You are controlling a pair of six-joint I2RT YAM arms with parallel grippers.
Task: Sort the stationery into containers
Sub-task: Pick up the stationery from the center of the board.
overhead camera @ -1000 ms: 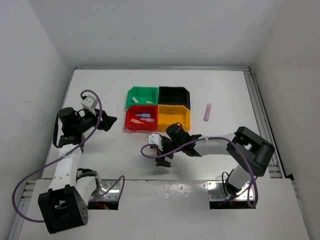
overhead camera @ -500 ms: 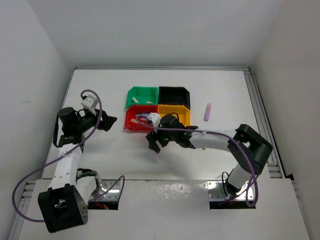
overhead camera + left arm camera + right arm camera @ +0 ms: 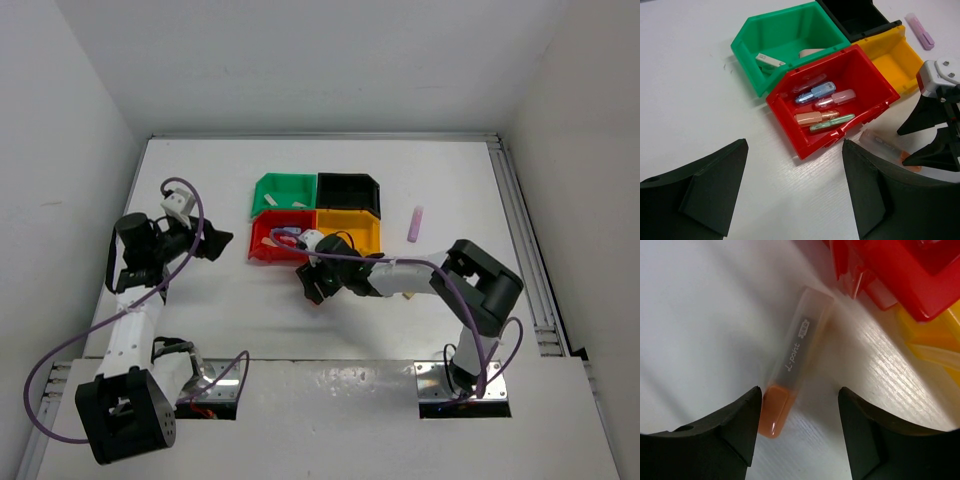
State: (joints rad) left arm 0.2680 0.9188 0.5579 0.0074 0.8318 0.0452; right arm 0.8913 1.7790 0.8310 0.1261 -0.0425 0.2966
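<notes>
An orange-ended clear stick lies on the table just in front of the red bin. My right gripper is open and low over it, jaws either side of its orange end, and the left fingertip touches that end. The left wrist view shows the same stick beside the right gripper's fingers. The red bin holds several coloured sticks. The green bin holds pale blocks. My left gripper hangs open and empty left of the bins.
A pink stick lies alone on the table right of the yellow bin. The black bin sits behind the yellow one. A raised rail runs along the table's right edge.
My right gripper has swung back, from the open table up to the red bin's front corner, and its jaws have narrowed around the orange stick. The left arm has not moved.
</notes>
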